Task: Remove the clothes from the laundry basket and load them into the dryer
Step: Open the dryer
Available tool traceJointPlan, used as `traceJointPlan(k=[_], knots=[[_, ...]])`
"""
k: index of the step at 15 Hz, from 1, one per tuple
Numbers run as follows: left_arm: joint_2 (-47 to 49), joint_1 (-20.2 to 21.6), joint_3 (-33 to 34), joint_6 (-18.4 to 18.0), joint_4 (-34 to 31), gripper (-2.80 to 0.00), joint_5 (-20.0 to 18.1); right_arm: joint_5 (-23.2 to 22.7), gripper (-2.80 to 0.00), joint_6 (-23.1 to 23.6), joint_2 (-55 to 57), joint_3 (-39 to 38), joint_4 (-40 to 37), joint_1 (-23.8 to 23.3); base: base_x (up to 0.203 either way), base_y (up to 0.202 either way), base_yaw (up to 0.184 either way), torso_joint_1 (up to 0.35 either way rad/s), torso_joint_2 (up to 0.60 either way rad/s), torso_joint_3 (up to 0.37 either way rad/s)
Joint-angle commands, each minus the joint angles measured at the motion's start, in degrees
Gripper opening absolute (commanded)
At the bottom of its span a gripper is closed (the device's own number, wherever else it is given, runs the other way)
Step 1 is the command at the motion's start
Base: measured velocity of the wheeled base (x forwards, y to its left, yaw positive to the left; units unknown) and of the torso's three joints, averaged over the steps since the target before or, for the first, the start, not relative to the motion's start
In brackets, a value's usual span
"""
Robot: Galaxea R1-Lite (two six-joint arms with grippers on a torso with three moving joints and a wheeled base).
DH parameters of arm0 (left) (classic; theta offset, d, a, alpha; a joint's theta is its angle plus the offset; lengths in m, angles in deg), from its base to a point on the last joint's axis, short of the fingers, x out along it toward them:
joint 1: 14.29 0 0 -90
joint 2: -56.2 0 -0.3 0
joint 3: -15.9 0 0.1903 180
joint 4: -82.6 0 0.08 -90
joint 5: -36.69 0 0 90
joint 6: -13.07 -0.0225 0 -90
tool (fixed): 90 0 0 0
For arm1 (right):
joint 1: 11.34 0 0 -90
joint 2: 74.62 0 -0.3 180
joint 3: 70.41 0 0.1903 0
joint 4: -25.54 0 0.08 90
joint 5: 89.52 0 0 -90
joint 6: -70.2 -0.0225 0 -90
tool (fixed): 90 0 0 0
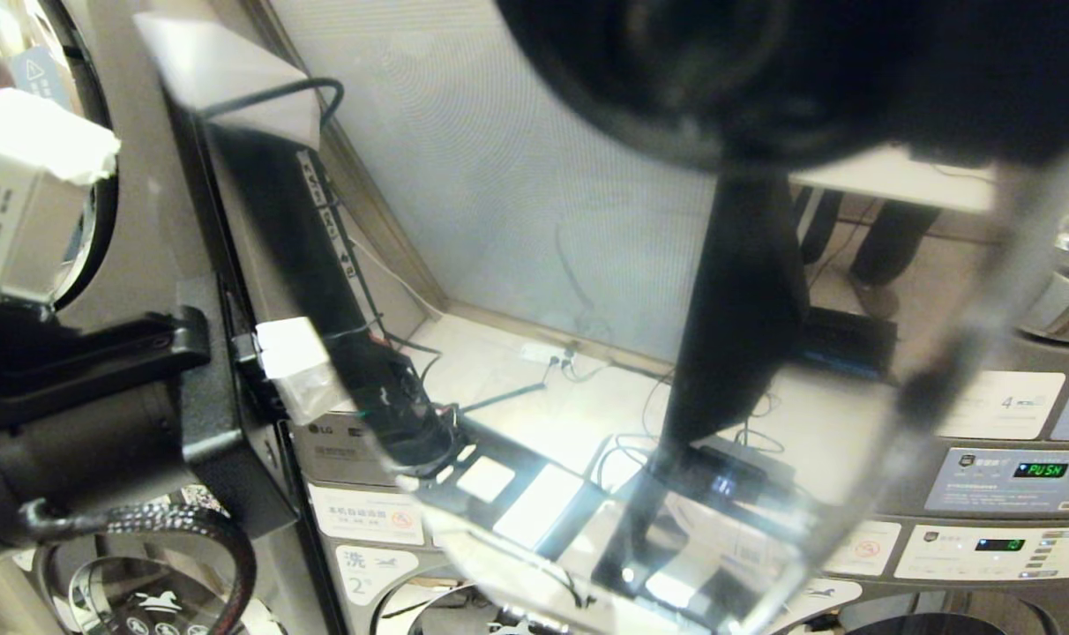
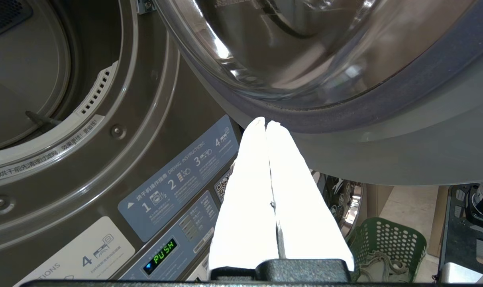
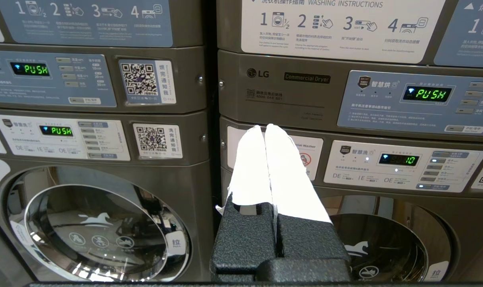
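Left gripper (image 2: 266,124) pressed together, empty, just beside open dryer door (image 2: 345,71); risks knocking door rim, possibly; right gripper (image 3: 264,128) closed, parked.

glossy glass dryer door (image 2: 305,59), green perforated plastic basket (image 2: 389,239)

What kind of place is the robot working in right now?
Most likely a self-service laundromat. Stacked LG commercial dryers sit above front-loading washers, with numbered instruction panels, payment-style QR code stickers and PUSH displays. A green laundry basket stands on the floor.
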Motion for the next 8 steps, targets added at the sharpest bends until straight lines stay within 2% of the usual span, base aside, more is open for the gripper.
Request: traceJointPlan(k=[1,8], knots=[[-0.16,0.0,0.06,-0.05,0.19,-2.8,-0.09,0.01,-2.8,0.0,0.0,-0.01,0.03,0.02,0.0,0.0,0.0,0.0,0.0,0.0],[-0.69,0.0,1.65,-0.12,0.19,-2.8,-0.09,0.01,-2.8,0.0,0.0,-0.01,0.03,0.02,0.0,0.0,0.0,0.0,0.0,0.0]])
